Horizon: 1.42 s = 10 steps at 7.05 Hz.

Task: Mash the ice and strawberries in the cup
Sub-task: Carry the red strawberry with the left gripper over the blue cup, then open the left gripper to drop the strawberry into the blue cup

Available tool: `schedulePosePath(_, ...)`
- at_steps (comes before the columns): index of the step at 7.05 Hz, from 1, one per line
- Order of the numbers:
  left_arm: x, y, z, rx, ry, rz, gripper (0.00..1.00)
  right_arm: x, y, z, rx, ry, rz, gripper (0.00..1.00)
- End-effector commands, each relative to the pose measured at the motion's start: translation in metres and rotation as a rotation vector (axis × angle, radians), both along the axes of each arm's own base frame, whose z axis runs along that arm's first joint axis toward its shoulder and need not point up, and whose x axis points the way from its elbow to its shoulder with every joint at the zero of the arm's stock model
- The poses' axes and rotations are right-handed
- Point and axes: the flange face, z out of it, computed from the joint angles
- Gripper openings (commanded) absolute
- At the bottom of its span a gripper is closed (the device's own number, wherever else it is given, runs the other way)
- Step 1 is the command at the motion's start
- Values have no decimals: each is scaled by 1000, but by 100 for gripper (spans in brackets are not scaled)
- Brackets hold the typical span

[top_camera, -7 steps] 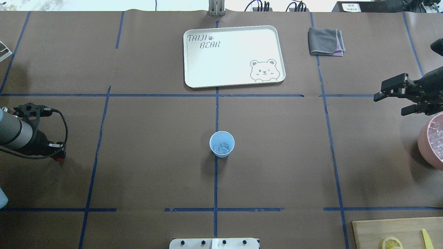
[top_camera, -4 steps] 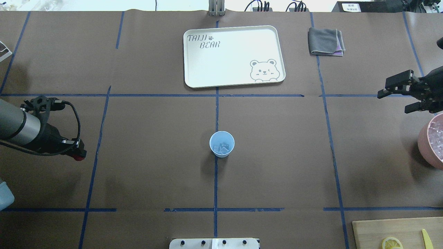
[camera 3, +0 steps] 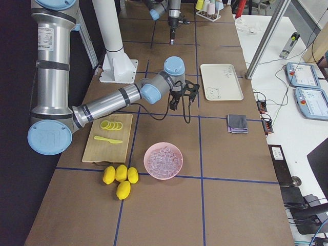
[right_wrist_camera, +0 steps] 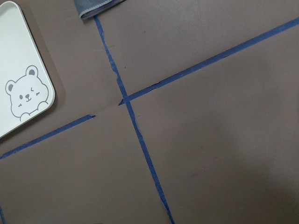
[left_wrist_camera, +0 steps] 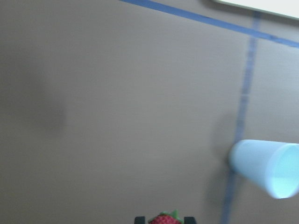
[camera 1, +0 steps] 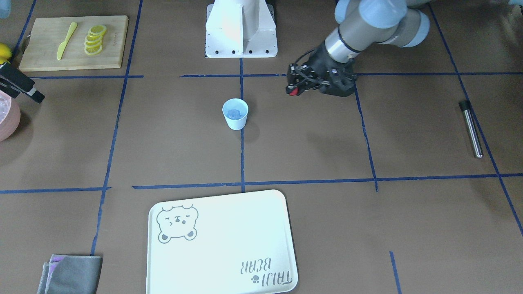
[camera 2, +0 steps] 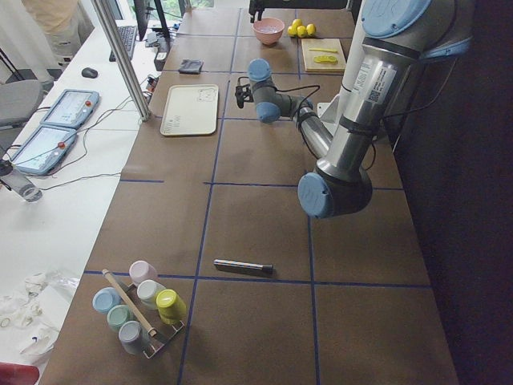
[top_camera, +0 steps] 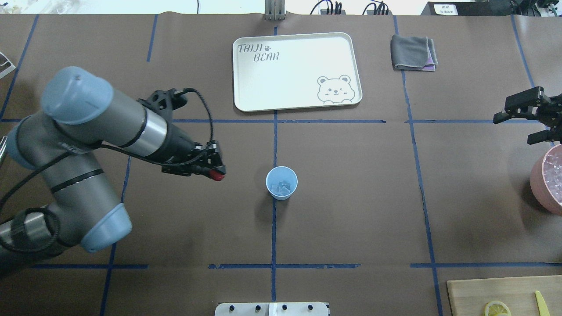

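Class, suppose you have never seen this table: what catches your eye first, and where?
The left end effector, clamped on a red strawberry, hangs just left of the pale blue cup at the table's centre. That cup holds ice; a white bear tray sits beyond it.

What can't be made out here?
Strawberry: in the left wrist view, cut off by the bottom edge, only its top shows.
Ice in cup: in the overhead view, too small to count the pieces.
Bowl: in the overhead view, cut off by the right edge.
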Motion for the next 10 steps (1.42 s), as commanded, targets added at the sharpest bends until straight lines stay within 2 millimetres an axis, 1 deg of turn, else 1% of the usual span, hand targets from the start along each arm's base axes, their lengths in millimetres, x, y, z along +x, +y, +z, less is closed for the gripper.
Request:
schedulePosePath(1, 81, -14, -62, 9, 0, -53, 0, 2, 1, 1, -4, 1, 2, 100)
schedulePosePath(2, 85, -15, -56, 7, -10, -53, 0, 2, 1, 0, -2, 1, 4, 100)
schedulePosePath(3, 87, -13, -45, 2, -25, -49, 3, 2, 1, 0, -1, 0, 3, 100)
schedulePosePath(4, 89, -7, -43, 2, -25, -41, 11, 2, 2, 3, -6, 1, 2, 100)
schedulePosePath(5, 88, -7, -42, 3, -24, -41, 33, 2, 1, 2, -4, 1, 2, 100)
schedulePosePath(6, 90, -4, -44, 8, -23, -45, 70, 3, 2, 0, -3, -1, 2, 100)
schedulePosePath(7, 94, -5, -44, 29, -30, -93, 79, 3, 2, 1, -5, 0, 2, 100)
schedulePosePath(8, 104, 8, -43, 36, -35, -86, 88, 2, 1, 3, -9, 2, 2, 100)
schedulePosePath(9, 100, 11, -48, 41, -23, -84, 89, 2, 1, 3, -7, 1, 2, 100)
schedulePosePath(10, 83, 17, -38, 41, -18, -83, 89, 3, 2, 2, -6, 0, 4, 100)
